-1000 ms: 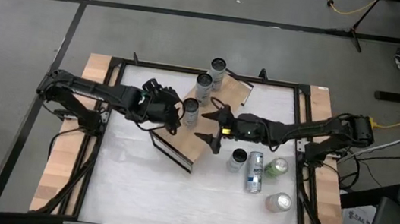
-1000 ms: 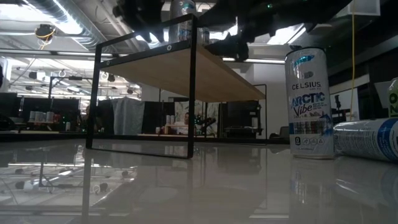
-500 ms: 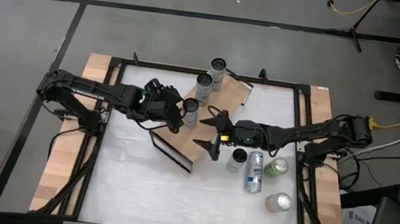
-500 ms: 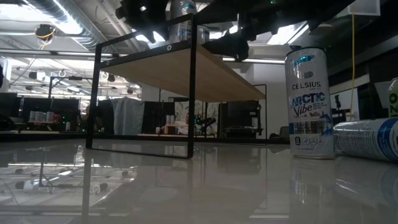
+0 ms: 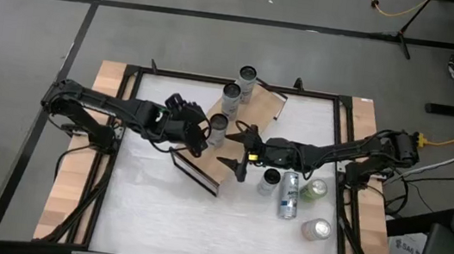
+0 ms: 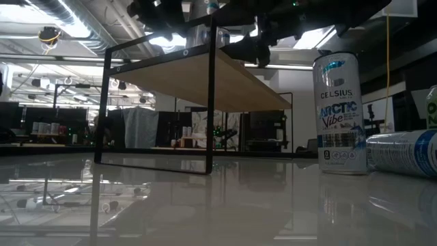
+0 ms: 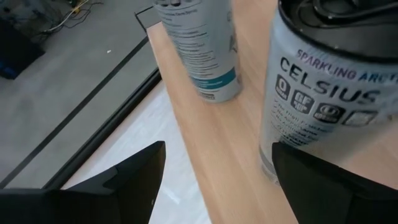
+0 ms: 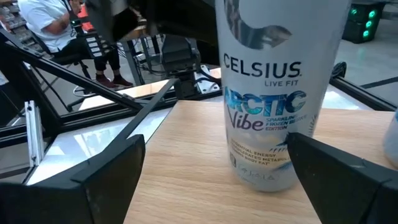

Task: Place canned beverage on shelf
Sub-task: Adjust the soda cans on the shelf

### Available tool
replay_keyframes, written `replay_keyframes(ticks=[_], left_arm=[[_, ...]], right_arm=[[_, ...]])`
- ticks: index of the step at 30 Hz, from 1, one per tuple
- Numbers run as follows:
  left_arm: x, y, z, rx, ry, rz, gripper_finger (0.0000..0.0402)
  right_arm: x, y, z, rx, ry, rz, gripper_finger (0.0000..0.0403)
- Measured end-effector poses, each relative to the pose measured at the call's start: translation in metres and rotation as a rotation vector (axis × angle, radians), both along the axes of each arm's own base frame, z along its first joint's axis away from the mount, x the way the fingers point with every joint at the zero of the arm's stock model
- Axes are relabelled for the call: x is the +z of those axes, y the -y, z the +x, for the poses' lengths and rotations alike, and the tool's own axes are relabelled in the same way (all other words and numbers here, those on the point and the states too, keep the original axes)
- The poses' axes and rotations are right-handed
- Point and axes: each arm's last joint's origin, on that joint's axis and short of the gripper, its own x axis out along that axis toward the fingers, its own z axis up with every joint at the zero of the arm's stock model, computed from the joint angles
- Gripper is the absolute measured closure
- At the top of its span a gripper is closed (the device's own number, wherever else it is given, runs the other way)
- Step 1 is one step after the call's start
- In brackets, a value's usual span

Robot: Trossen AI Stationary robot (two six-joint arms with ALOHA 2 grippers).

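while the can (image 5: 217,128) stands upright on the shelf (image 5: 224,163), the left gripper (image 5: 198,137) sits open just beside it and the right gripper (image 5: 237,148) gapes open over the shelf's other side.

Both arms are stretched toward the table's middle, left gripper (image 5: 205,135) held apart, right gripper (image 5: 237,148) spread wide, apparently nothing gripped

Cut off at the top edge: nearer can (image 7: 323,93), farther can (image 7: 202,43). Hidden behind that nearer can in the right wrist view: part of the shelf (image 8: 186,162). Blurred: seated person (image 8: 43,25).
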Motion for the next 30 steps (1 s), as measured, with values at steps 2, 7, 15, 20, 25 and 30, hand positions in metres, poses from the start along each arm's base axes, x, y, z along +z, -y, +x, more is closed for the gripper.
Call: replay_keyframes(ticks=[2,7,15,20,25,30], left_arm=[[0.000,0.002,0.000,-0.009,0.001,-0.002,0.0103],[0.000,0.004,0.000,-0.021,-0.004,-0.013,0.0103],[-0.004,0.003,-0.007,-0.017,-0.087,0.001,0.0102],[-0.008,0.003,-0.015,0.007,-0.163,0.001,0.0102],[-0.011,0.003,-0.023,0.033,-0.229,-0.005,0.0102],[-0.011,0.004,-0.024,0.019,-0.242,-0.031,0.0102]], right_arm=[[0.000,0.000,0.000,-0.016,-0.001,-0.003,0.0017],[0.001,0.002,-0.001,-0.052,0.001,-0.023,0.0017],[0.001,0.002,-0.001,-0.051,0.004,-0.033,0.0017],[0.005,0.003,-0.001,-0.088,0.030,-0.038,0.0017],[0.015,0.003,0.003,-0.119,0.053,-0.068,0.0017],[0.017,0.003,0.012,-0.133,0.045,-0.144,0.0017]])
